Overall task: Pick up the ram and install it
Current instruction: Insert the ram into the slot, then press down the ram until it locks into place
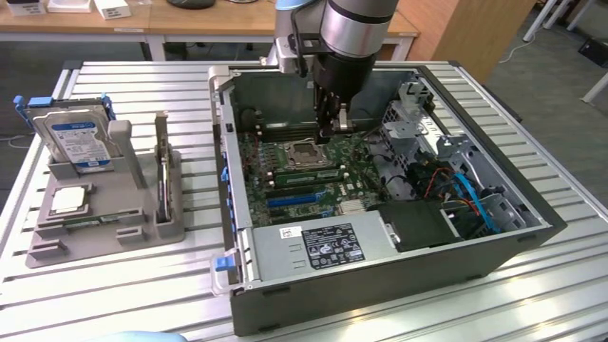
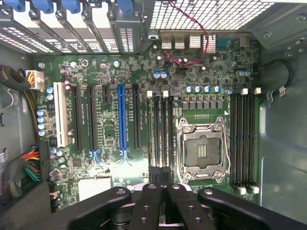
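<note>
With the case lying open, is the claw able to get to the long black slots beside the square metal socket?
Probably yes. The case is open on top, the claw hangs inside above the motherboard, and nothing lies over the slots.

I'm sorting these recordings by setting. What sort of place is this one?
Probably a lab or workshop set up for computer assembly: an open PC case with its motherboard bare lies on a slatted metal table, beside a grey fixture holding a hard drive. Wooden desks stand behind.
</note>
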Tool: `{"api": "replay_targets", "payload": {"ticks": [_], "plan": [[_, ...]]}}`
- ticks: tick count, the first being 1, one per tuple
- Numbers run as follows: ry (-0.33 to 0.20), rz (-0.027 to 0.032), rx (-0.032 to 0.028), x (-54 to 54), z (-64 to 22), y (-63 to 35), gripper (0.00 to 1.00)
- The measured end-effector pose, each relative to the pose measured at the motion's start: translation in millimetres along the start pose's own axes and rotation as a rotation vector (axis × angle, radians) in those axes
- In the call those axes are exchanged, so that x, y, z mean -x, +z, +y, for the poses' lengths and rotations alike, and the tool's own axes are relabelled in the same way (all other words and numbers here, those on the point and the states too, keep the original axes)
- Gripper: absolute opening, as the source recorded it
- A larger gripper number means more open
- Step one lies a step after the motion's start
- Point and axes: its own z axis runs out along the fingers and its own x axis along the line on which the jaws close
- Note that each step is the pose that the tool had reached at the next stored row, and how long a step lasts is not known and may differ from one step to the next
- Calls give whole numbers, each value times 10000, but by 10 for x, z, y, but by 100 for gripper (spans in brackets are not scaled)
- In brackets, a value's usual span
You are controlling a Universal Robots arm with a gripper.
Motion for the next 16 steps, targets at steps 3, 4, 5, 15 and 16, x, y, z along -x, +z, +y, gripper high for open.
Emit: {"api": "replay_targets", "payload": {"ticks": [3, 4, 5, 15, 16], "plan": [[0, 1, 0, 0, 0, 0, 10], [0, 0, 0, 0, 0, 0, 10], [0, 0, 0, 0, 0, 0, 10], [1, 2, 2, 3, -62, 1, 10], [0, 2, 2, 5, -95, 1, 10]]}}
